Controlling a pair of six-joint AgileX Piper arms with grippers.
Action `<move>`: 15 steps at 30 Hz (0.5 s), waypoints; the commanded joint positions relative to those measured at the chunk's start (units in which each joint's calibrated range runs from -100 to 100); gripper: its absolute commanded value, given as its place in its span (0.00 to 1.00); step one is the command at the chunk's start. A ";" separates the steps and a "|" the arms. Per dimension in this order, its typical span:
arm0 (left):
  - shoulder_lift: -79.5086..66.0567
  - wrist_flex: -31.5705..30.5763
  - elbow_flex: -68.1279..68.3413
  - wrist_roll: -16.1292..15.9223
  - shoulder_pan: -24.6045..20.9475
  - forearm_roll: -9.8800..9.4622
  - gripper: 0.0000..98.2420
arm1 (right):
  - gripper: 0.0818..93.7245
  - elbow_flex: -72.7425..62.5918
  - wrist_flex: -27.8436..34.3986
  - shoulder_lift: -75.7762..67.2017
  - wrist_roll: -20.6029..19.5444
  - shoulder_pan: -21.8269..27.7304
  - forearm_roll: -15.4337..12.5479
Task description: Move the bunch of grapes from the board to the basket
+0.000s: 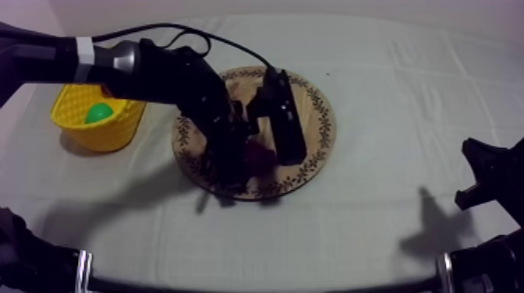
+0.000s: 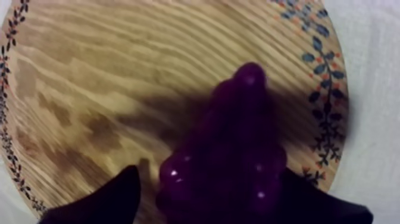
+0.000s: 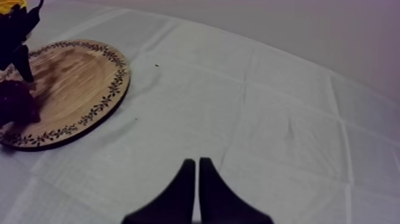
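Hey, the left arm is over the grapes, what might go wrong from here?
The left gripper's jaws straddle the wide end of the bunch of grapes; closing may nudge it across the wooden board or slip off. The yellow basket already holds a green fruit, which the bunch might land on.

round wooden board: matt wood with open grain is being shown, rim printed with leaves | bunch of grapes: smooth, glossy purple plastic is being lit into small highlights | cloth: matt grey-white fabric is being creased along fold lines | yellow basket: plastic-looking lattice is being shown | right gripper: matt black fingers are being shown
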 commanded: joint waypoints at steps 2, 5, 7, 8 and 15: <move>-0.05 -1.13 0.04 -0.06 -0.09 0.06 0.64 | 0.00 -0.03 0.00 -0.01 0.00 0.02 0.01; -0.21 -2.20 0.27 -0.15 -0.25 -0.02 0.55 | 0.00 -0.03 0.00 -0.01 0.00 0.02 0.01; -0.40 -2.72 0.47 -0.20 -0.39 -0.11 0.52 | 0.00 -0.03 0.00 -0.01 0.00 0.02 0.01; -0.57 -2.94 0.57 -0.20 -0.43 -0.15 0.50 | 0.00 -0.03 0.00 -0.01 0.00 0.02 0.01; -4.27 -3.48 1.71 -0.12 -1.45 -0.40 0.45 | 0.00 -0.03 0.00 -0.01 0.00 0.02 0.01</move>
